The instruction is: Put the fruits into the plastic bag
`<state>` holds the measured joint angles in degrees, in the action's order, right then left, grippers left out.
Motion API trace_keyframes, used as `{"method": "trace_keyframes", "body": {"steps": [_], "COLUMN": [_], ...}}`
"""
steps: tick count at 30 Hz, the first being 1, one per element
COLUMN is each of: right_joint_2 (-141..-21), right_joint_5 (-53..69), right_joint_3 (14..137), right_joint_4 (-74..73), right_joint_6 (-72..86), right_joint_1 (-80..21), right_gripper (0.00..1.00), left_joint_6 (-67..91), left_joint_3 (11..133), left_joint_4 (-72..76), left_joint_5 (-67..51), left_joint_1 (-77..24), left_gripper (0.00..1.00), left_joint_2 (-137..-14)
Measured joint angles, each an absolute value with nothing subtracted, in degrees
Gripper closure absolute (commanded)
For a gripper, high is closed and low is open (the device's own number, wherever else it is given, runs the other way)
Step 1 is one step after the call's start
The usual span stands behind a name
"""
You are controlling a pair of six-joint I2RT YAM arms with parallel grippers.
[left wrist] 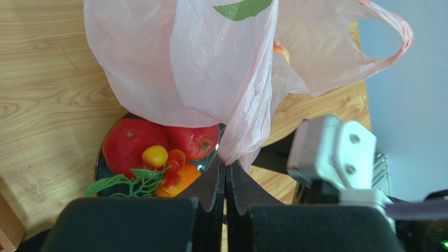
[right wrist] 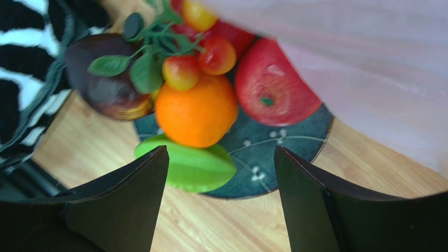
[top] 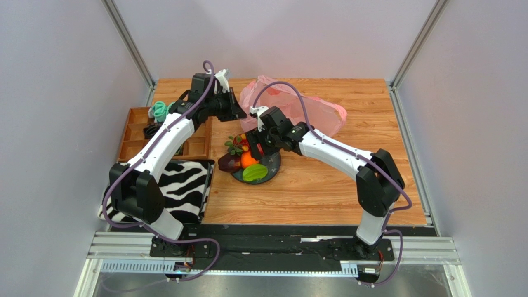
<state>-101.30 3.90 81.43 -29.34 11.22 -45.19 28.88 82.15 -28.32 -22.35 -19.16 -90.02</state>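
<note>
Right wrist: right gripper [right wrist: 221,157] spread wide, empty, orange [right wrist: 195,110] straight ahead between its jaws, green fruit [right wrist: 192,168] nearest the tips, both on plate [right wrist: 284,142]. Left gripper [left wrist: 226,173] pinched tight on plastic bag [left wrist: 210,63] edge, bag draped just beyond; right arm nearer, likely picks.

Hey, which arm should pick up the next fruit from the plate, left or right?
Right, probably. The right gripper is open over the orange on the plate, while the left gripper is shut on the plastic bag, pinching its edge.
</note>
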Motion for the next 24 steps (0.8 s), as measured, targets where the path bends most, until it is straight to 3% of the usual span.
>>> {"method": "trace_keyframes", "body": {"steps": [9, 24], "right_joint_2": [-107.98, -112.62], "right_joint_5": [-4.95, -6.39], "right_joint_3": [84.6, 87.24], "right_joint_4": [-29.28, -26.15], "right_joint_6": [12.71, 13.69], "right_joint_1": [-44.05, -42.98], "right_gripper": [0.23, 0.23], "left_joint_6": [29.08, 29.08], "left_joint_3": [82.26, 84.07], "left_joint_4": [-27.97, -27.49], "left_joint_5": [-22.37, -22.61], "left_joint_1": [-19.16, -19.16], "left_gripper": [1.0, 1.0], "left_joint_2": [-90.11, -91.53]}}
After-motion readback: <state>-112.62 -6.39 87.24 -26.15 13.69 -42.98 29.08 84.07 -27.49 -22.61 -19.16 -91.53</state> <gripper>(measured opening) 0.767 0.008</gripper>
